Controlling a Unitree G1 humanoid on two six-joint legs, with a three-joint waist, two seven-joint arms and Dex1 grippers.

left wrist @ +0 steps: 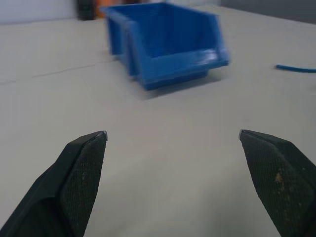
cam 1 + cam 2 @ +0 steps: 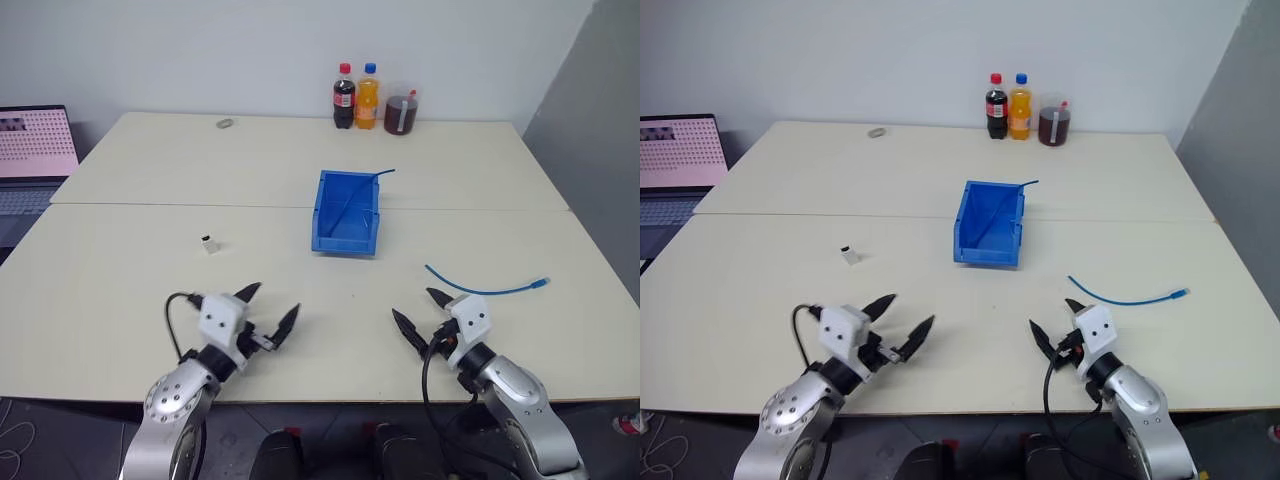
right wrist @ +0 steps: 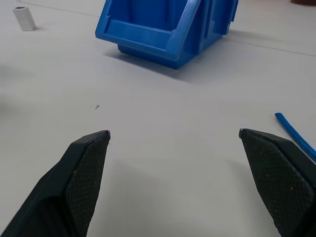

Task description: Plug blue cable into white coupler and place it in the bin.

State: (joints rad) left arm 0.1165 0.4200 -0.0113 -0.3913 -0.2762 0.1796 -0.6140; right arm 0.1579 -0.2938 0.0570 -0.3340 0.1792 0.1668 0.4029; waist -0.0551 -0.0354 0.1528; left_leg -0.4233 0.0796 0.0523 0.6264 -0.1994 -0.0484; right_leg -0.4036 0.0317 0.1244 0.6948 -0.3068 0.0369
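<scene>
On the surface [image 2: 120, 300] ahead, my left gripper [image 2: 272, 309] hangs wide and empty; the white coupler [image 2: 209, 244] sits just beyond it. The bin [image 2: 347, 214] stands mid-surface. My right gripper [image 2: 421, 311] gapes empty too, the blue cable [image 2: 487, 289] lying near it. I'd take cable near its plug, coupler squarely. No writing is legible on anything.

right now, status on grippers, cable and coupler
Left gripper and right gripper open, empty. Blue cable loose on table by right gripper; white coupler apart on left. Bin between; a thin blue cable in it. Path clear.
</scene>
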